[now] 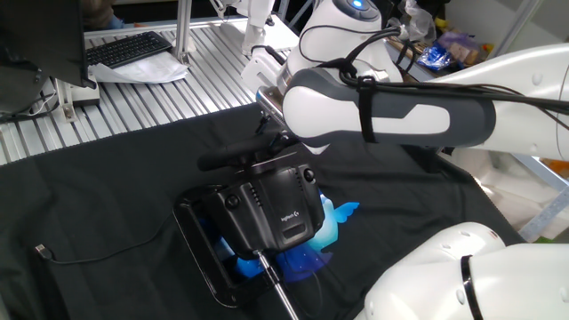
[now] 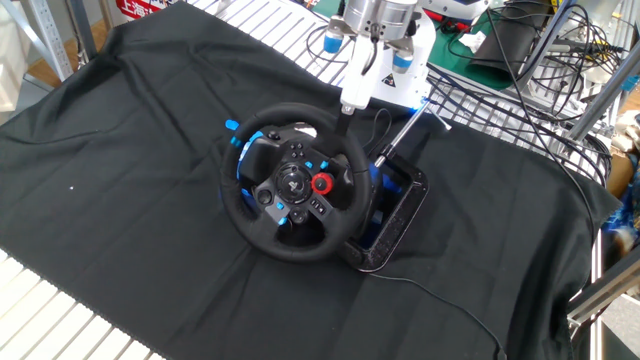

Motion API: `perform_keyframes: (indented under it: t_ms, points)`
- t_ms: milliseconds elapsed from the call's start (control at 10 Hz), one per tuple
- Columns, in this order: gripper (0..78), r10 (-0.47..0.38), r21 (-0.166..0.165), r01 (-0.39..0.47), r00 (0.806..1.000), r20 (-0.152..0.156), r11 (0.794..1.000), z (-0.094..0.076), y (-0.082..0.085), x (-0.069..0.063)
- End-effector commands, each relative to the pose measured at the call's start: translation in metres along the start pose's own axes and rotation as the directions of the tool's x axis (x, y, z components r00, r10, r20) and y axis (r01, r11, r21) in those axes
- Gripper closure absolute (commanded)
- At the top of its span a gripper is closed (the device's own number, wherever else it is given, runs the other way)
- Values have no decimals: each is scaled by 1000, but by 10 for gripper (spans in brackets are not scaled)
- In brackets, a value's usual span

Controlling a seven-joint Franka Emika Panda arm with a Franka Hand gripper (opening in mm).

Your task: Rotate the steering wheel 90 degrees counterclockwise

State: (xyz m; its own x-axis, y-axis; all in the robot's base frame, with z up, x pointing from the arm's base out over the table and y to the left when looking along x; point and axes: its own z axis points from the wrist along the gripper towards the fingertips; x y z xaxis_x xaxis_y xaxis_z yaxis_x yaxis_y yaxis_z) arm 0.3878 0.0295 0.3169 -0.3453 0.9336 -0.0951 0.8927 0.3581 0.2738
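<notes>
Gripping steering wheel [image 2: 297, 180]: end effector [image 2: 347, 108]

A black cloth [image 2: 130, 170] covers the slatted metal table [image 2: 60, 320], with the steering wheel [image 2: 290, 180] standing on it.

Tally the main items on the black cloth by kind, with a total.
Steering wheel: 1
Black housing behind it: 1
Flat black frame under the housing: 1
Gripper at the rim's top: 1
Cable trailing across the cloth: 1
Total: 5
</notes>
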Motion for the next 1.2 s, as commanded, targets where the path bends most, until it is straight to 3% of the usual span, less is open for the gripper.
perform_keyframes:
  t_ms: [100,1200]
  points:
    - [764,-73,-6,73,997,-10,997,1,-1,-2]
    - [764,-128,-12,128,992,-12,992,4,-2,-20]
